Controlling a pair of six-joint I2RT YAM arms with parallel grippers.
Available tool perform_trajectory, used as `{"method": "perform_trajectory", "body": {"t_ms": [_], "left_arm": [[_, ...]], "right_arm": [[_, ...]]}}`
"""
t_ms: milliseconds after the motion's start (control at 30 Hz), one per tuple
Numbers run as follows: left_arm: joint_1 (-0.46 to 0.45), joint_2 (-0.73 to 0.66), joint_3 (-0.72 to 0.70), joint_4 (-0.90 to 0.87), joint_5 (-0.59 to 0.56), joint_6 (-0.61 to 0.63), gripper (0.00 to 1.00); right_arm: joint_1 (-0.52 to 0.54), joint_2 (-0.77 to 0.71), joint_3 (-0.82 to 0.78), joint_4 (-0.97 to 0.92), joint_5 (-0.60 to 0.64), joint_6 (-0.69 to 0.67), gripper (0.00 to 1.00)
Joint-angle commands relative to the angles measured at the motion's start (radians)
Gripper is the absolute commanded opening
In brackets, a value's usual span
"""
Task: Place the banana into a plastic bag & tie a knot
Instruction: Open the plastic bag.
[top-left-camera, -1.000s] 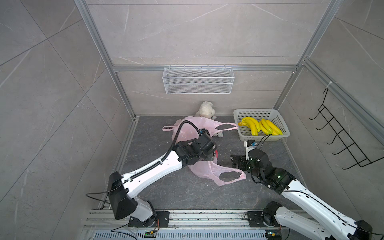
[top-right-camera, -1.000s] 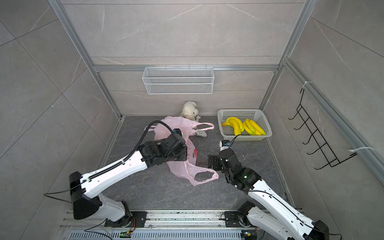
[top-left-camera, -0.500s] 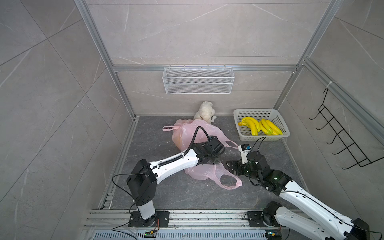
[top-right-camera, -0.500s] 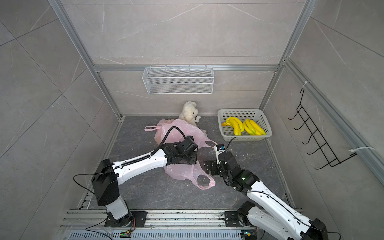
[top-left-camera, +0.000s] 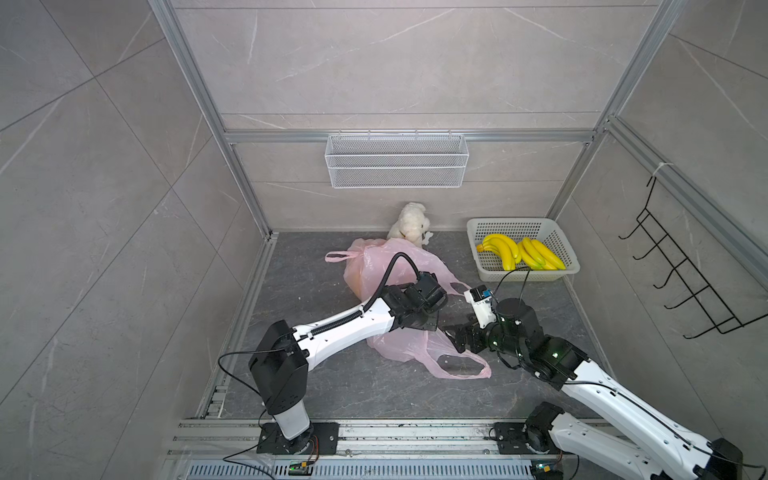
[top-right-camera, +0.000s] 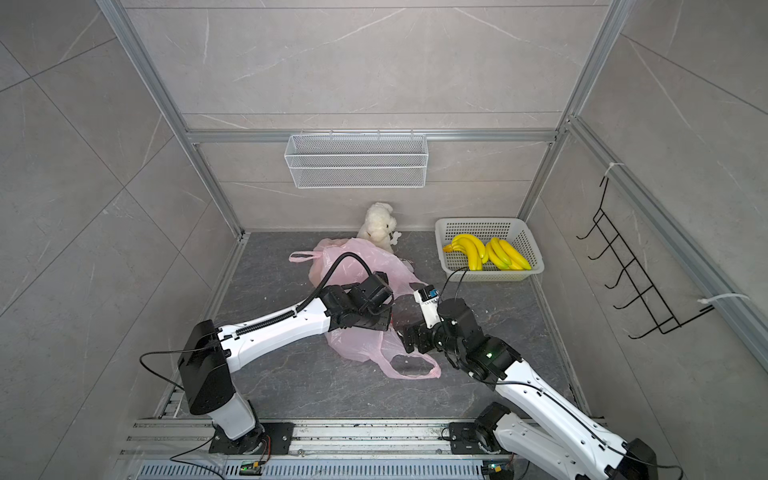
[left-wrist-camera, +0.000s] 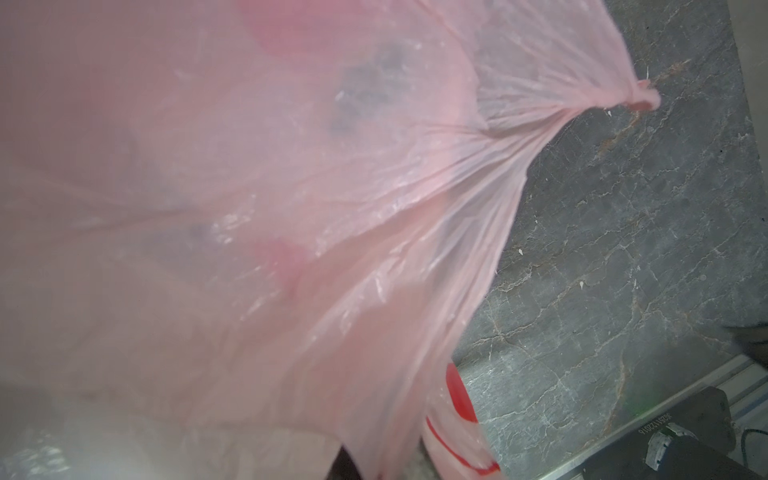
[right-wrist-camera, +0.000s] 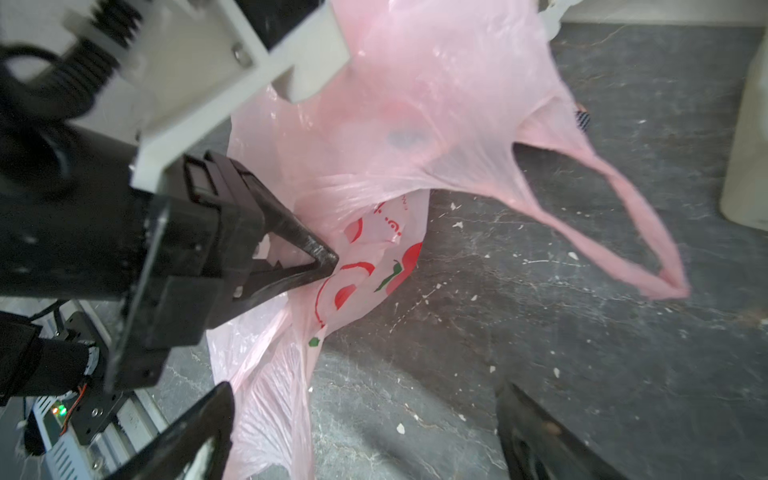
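Left gripper (right-wrist-camera: 328, 266) pinches the pink bag (top-left-camera: 370, 270) mid-frame; right gripper (top-left-camera: 457, 338) gapes beside it (bananas (top-left-camera: 519, 253) sit in the basket (top-left-camera: 511, 226), upper right).

- My left hand (right-wrist-camera: 322, 266) shows plainly in the right wrist view. In my left wrist view the pink plastic bag (left-wrist-camera: 291, 208) lies blurred against the lens and hides it.
- In both top views my own wrist covers that hand's fingertips.
- The picture's edge cuts off both spread fingers (right-wrist-camera: 195, 432) of my right hand (right-wrist-camera: 365, 392).
- The bag's small red lettering (right-wrist-camera: 392, 224) is too small to read.
- I cannot tell whether anything lies inside the bag.
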Motion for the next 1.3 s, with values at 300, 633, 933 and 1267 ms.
{"method": "perform_trajectory", "body": {"t_ms": [300, 633, 933, 1267], "left_arm": [[0.003, -0.080, -0.028, 0.035, 0.051, 0.030, 0.01], [-0.004, -0.205, -0.156, 0.116, 0.037, 0.018, 0.32], [-0.095, -0.299, -0.211, 0.122, -0.100, 0.074, 0.60], [-0.109, -0.227, -0.159, 0.034, -0.165, 0.049, 0.61]], "right_arm": [[0.096, 0.194, 0.014, 0.122, -0.009, -0.007, 0.73], [0.098, 0.149, -0.022, 0.194, 0.076, 0.077, 0.24], [0.110, 0.082, -0.062, 0.236, 0.066, 0.136, 0.15], [0.130, 0.044, -0.056, 0.228, 0.091, 0.140, 0.13]]}}
